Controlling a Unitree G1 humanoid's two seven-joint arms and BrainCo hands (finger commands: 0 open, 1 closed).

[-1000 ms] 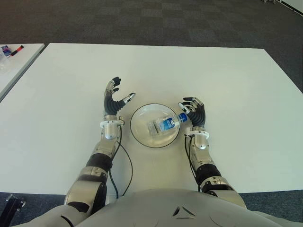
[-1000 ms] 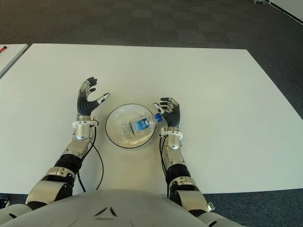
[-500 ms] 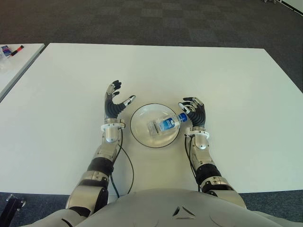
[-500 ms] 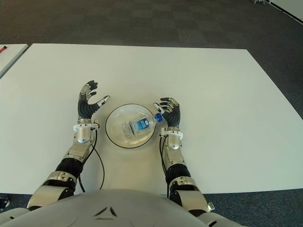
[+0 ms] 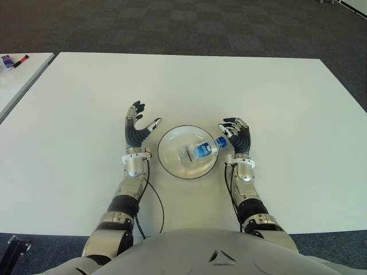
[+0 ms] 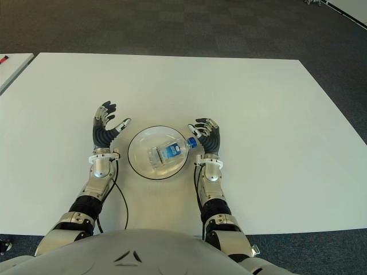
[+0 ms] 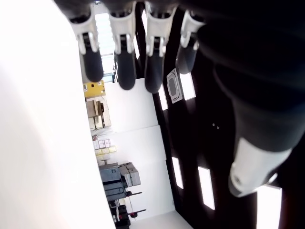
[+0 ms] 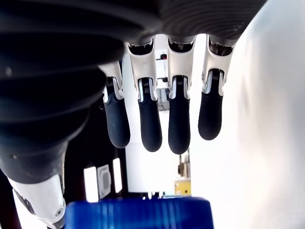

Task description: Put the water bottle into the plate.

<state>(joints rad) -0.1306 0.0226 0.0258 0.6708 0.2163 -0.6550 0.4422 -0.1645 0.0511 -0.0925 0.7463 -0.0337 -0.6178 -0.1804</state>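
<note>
A small clear water bottle (image 5: 197, 151) with a blue label and blue cap lies on its side inside the round white plate (image 5: 170, 156), its cap (image 8: 138, 214) pointing toward my right hand. My right hand (image 5: 237, 133) stands just right of the plate's rim, fingers (image 8: 145, 129) spread and holding nothing, the cap close before the palm. My left hand (image 5: 137, 127) is raised left of the plate, fingers (image 7: 121, 71) spread, nothing in it.
The plate sits on a wide white table (image 5: 287, 103). A second white table (image 5: 17, 80) at the far left carries a marker (image 5: 20, 59) and small items. Dark carpet (image 5: 189, 23) lies beyond the far edge.
My left hand has drawn back toward me and slightly lower beside the plate. The bottle, plate and right hand have stayed where they were.
</note>
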